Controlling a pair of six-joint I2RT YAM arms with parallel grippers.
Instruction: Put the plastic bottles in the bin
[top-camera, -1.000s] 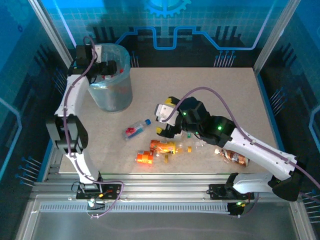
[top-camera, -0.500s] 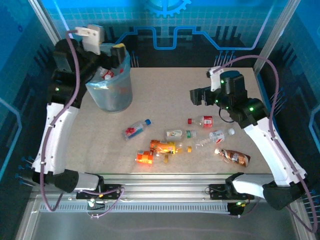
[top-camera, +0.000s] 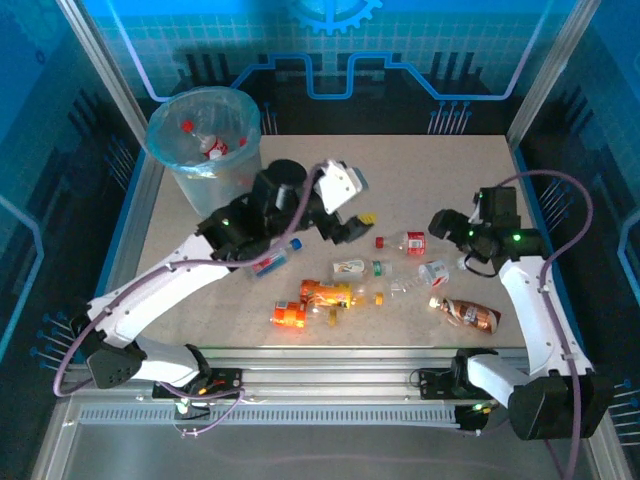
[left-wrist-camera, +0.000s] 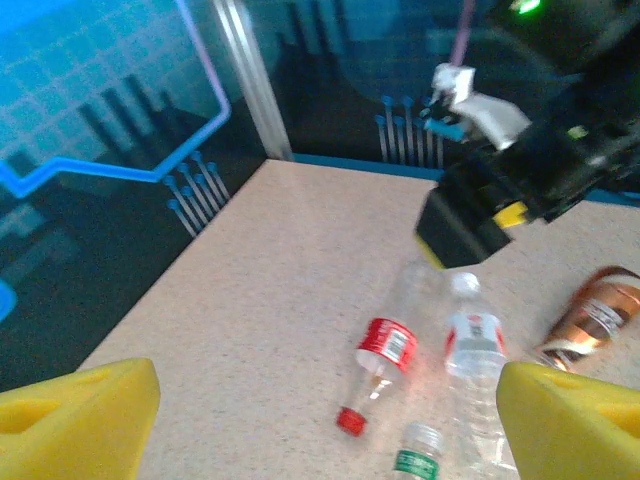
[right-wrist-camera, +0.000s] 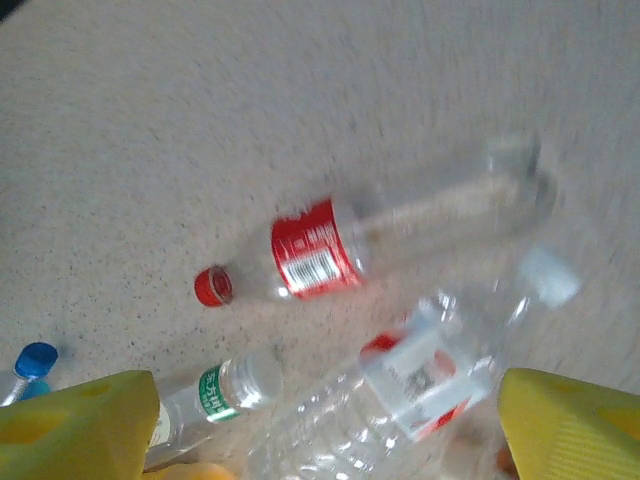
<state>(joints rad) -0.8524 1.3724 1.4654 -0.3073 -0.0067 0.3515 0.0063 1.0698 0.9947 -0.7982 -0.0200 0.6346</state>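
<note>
The bin (top-camera: 205, 165) stands in the upper left of the overhead frame, at the far left corner of the surface (top-camera: 470, 170). Through its liner a couple of red-capped bottles (top-camera: 213, 150) can be made out, their bodies hard to separate. The other bottles lie loose around the centre and lower centre of that frame. The blue-capped bottle (top-camera: 290, 247) is half hidden under the left arm (top-camera: 190, 270), with its cap end and a bit of label showing. Below it lie two orange bottles (top-camera: 310, 303), and the brown bottle (top-camera: 470, 314) is at lower right.

The right wrist picture is smeared by motion. The right pincer (right-wrist-camera: 320, 430) has its yellow fingertips (right-wrist-camera: 75, 425) in the two bottom corners, cropped by the edges and set wide apart. Above the gap, the red-labelled bottle (right-wrist-camera: 320, 255) lies across the middle, its base end blurred. The green-capped bottle (right-wrist-camera: 225, 390) and the white-capped bottle (right-wrist-camera: 430, 375) lie below it, both running off the bottom edge.

In the left wrist picture the left pincer (left-wrist-camera: 320, 425) is likewise spread wide, fingertips cut off at the lower corners. The same three bottles lie beyond the gap, and the right pincer is a dark, blurred block behind them.
</note>
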